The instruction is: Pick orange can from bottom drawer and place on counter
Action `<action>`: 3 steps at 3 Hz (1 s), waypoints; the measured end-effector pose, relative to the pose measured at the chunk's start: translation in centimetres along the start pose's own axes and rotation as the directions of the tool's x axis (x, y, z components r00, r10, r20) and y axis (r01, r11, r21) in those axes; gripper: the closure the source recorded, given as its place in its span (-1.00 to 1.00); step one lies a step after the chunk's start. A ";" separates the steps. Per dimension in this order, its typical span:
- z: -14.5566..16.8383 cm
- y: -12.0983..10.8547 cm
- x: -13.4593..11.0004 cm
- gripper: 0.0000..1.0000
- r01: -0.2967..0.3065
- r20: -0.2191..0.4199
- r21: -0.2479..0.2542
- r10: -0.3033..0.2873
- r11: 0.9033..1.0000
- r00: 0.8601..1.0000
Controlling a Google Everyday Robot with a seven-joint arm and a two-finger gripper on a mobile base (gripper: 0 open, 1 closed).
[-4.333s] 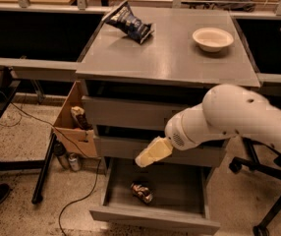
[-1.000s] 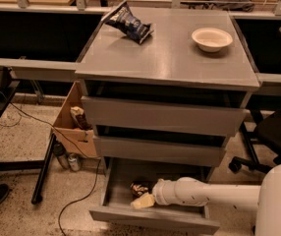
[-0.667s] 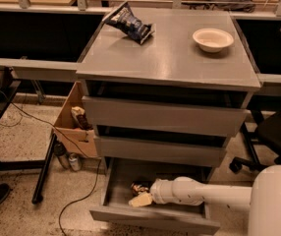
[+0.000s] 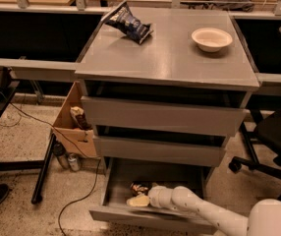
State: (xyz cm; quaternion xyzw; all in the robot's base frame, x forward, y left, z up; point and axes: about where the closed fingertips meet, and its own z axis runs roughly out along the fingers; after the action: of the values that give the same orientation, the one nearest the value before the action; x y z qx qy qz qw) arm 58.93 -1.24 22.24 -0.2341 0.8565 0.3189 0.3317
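The bottom drawer (image 4: 177, 175) is pulled open under the counter (image 4: 170, 58). The orange can (image 4: 138, 187) lies on its side in the drawer's tray, left of middle. My gripper (image 4: 139, 200) is down inside the drawer, right against the can's front side, at its level. My white arm (image 4: 204, 211) reaches in from the lower right across the drawer's front panel. Part of the can is hidden behind the gripper.
A white bowl (image 4: 211, 38) and a dark chip bag (image 4: 128, 23) lie on the counter. Two upper drawers are slightly open. A cardboard box (image 4: 72, 124) and floor cans (image 4: 68, 160) stand at the left. An office chair (image 4: 277, 132) stands at the right.
The arm has come down from in front of the middle drawer into the bottom drawer. Over the last second the gripper has edged left, closer to the can.
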 end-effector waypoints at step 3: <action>5.1 -3.3 -0.5 -1.00 0.013 -0.050 0.025 -0.012 1.000 0.999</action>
State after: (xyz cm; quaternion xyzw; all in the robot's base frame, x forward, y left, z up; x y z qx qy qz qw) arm 63.42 0.14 18.34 -0.2432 0.8670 0.3000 0.3149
